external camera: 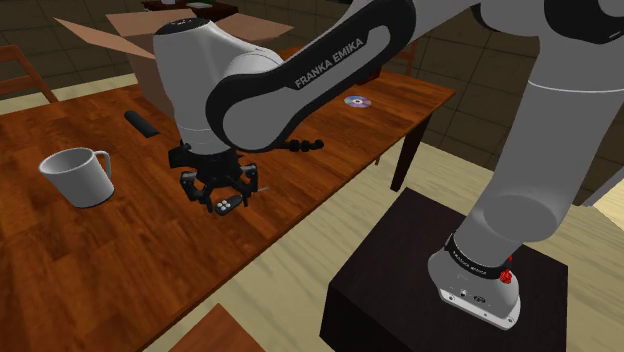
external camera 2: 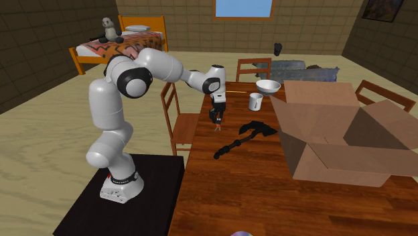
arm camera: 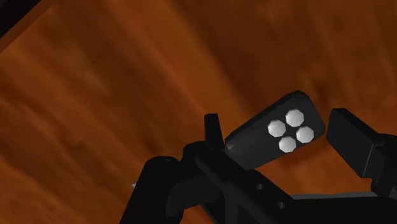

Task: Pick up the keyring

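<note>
Black keyring, a slab-like fob with four pale grey many-sided buttons clustered on its face, tilted, lying between the open gripper fingers, on brown table

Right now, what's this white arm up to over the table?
The white robot arm's black two-finger gripper is open around the keyring, a black fob with four round grey buttons, lying between its fingers. The fob appears to lie on the reddish-brown wooden table, near the table's edge. A white mug stands on the table to the shoulder view's left of the gripper, and an open brown cardboard box sits further along the table.
</note>
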You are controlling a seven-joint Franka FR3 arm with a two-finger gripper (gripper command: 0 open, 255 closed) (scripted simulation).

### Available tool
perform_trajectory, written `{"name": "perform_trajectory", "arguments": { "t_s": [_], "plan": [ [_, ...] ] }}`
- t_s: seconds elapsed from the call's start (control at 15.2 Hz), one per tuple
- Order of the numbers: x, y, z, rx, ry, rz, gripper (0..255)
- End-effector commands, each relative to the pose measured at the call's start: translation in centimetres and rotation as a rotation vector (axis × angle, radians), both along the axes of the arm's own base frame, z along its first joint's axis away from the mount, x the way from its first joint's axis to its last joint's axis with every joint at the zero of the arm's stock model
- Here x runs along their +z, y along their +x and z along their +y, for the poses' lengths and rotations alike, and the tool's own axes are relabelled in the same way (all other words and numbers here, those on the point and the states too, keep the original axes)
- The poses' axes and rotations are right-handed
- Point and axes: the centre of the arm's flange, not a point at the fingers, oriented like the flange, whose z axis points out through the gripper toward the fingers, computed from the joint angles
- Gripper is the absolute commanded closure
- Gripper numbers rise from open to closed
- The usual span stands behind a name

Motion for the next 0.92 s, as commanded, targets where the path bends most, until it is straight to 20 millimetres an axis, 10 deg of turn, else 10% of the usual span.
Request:
{"name": "perform_trajectory", "arguments": {
  "t_s": [0.0, 0.86],
  "plan": [
    [0.0, 0.0, 0.0, 0.000, 0.000, 0.000, 255],
    [5.3, 0.0, 0.0, 0.000, 0.000, 0.000, 255]
  ]
}}
